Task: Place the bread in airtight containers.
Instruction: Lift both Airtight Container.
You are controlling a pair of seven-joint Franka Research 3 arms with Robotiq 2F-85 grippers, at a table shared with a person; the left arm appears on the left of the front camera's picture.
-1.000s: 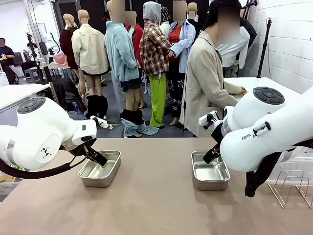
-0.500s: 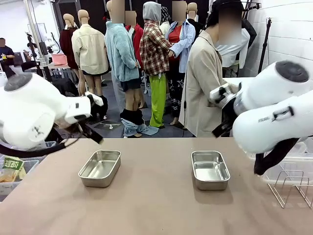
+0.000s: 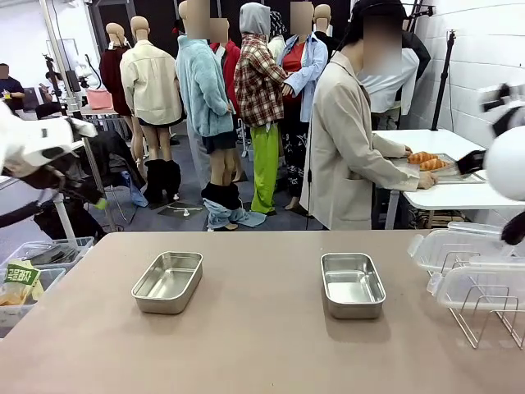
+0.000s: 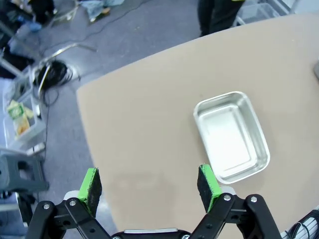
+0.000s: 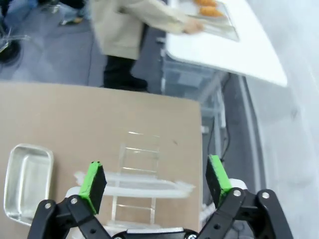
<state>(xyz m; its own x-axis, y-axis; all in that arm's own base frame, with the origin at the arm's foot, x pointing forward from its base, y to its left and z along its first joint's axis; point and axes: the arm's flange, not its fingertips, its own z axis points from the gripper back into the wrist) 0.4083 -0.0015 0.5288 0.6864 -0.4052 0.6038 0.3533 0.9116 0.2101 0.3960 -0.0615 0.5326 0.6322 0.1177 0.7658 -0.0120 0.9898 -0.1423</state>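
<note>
Both arms have pulled back since a second ago. Each gripper was then down at its tin. Now the left arm (image 3: 37, 144) sits at the front view's 9 o'clock edge and the right arm (image 3: 509, 160) at 3 o'clock, both well above the table (image 3: 262, 345). The tins haven't shifted.

Left gripper (image 4: 149, 183): jaws spread wide, nothing between them, touching nothing. The left tin (image 4: 232, 137) is at 3 o'clock in its wrist view, empty.

Right gripper (image 5: 155, 178): same, fully spread, nothing held. The right tin (image 5: 27, 181) is at 9 o'clock in its wrist view, empty.

Croissants (image 3: 425, 158): both on a tray (image 3: 463, 174) on the white table (image 3: 443, 197) behind, at 2 o'clock in the front view and well apart from the tins. The person's hand (image 3: 425, 179) rests at the tray's near edge.

View differences:
- The front view has both tins side by side, with the rack (image 3: 484, 316) and clear lids (image 3: 451, 250) at 4 o'clock.
- The left wrist view adds floor clutter beyond the table edge.
- The right wrist view puts the croissants at 12 o'clock, with the rack between its fingers.
</note>
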